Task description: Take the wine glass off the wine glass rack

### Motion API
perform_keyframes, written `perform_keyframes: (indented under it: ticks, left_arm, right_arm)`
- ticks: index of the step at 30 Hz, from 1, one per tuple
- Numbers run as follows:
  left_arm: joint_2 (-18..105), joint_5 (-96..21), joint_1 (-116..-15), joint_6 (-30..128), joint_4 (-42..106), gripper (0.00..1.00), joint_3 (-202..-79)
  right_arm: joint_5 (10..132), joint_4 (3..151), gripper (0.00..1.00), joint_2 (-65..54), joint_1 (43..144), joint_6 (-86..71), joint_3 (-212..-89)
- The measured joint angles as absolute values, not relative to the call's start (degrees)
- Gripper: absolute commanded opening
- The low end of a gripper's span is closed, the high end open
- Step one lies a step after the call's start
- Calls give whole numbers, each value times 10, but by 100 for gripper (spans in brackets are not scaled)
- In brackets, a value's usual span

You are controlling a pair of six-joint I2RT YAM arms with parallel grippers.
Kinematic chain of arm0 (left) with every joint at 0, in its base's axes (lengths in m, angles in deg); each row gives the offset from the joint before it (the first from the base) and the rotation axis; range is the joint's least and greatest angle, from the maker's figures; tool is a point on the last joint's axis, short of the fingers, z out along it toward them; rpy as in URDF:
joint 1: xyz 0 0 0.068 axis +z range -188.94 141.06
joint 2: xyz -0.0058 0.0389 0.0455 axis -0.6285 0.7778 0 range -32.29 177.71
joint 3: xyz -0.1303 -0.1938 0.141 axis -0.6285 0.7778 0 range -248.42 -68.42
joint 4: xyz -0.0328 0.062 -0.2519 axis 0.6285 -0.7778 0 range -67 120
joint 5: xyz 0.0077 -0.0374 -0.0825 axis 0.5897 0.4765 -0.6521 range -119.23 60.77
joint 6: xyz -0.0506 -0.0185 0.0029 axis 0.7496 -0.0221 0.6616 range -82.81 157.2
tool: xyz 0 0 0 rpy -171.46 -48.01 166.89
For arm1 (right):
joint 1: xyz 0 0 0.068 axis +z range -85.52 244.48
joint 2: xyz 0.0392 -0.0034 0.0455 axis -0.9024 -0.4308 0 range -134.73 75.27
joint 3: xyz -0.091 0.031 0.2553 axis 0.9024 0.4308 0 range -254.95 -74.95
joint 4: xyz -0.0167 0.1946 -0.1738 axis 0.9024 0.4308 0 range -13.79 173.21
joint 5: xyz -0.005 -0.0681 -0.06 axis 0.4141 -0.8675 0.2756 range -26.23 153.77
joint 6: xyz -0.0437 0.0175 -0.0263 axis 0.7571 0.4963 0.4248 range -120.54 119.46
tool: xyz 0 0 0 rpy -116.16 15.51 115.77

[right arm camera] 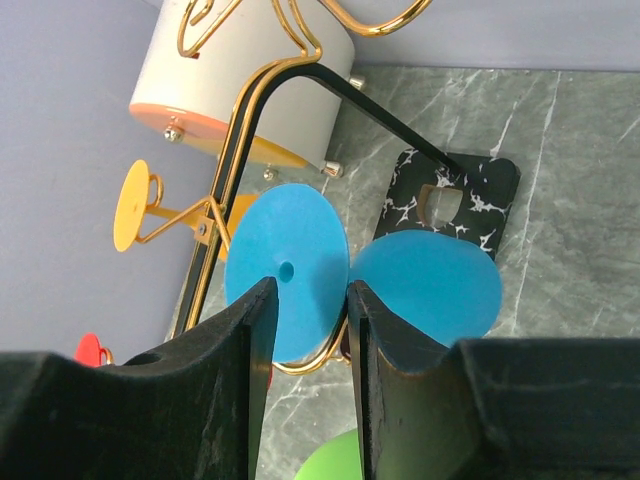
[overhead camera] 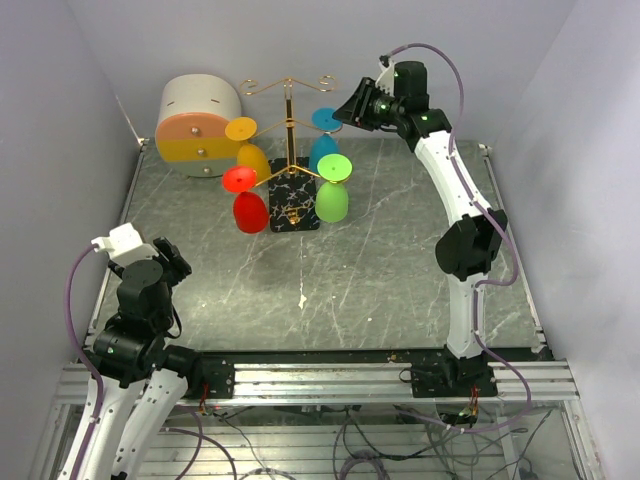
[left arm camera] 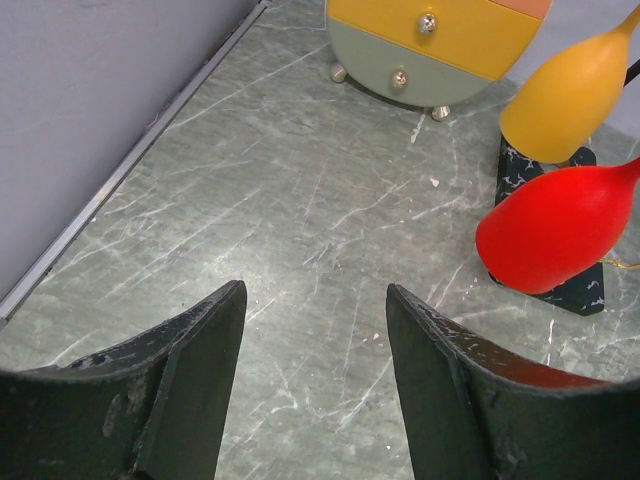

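Observation:
The gold wine glass rack (overhead camera: 289, 130) stands on its black marble base (overhead camera: 293, 205) at the table's back. Four glasses hang upside down on it: yellow (overhead camera: 254, 160), red (overhead camera: 250, 210), blue (overhead camera: 322, 153) and green (overhead camera: 332, 200). My right gripper (overhead camera: 348, 112) is raised beside the blue glass's foot (overhead camera: 326, 118). In the right wrist view its jaws (right arm camera: 310, 290) stand a narrow gap apart in front of that blue foot (right arm camera: 290, 240), with the blue bowl (right arm camera: 430, 285) to the right; the stem is hidden. My left gripper (left arm camera: 315, 300) is open and empty, raised at the near left (overhead camera: 172, 258).
A round white-and-orange drawer box (overhead camera: 198, 125) stands at the back left, close to the rack. Grey walls close in on both sides. In the left wrist view the red glass (left arm camera: 555, 225) and yellow glass (left arm camera: 570, 95) hang ahead to the right.

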State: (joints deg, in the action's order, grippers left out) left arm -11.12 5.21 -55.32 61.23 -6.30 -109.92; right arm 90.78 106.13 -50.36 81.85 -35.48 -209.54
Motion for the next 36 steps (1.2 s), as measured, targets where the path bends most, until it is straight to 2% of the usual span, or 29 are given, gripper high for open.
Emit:
perform_keyframes:
  ticks: [36]
  left_arm:
    - [-111,52,-553,612,-63,69,-1099]
  right_arm:
    - [821,1061,33,-503,841,-311,-2095]
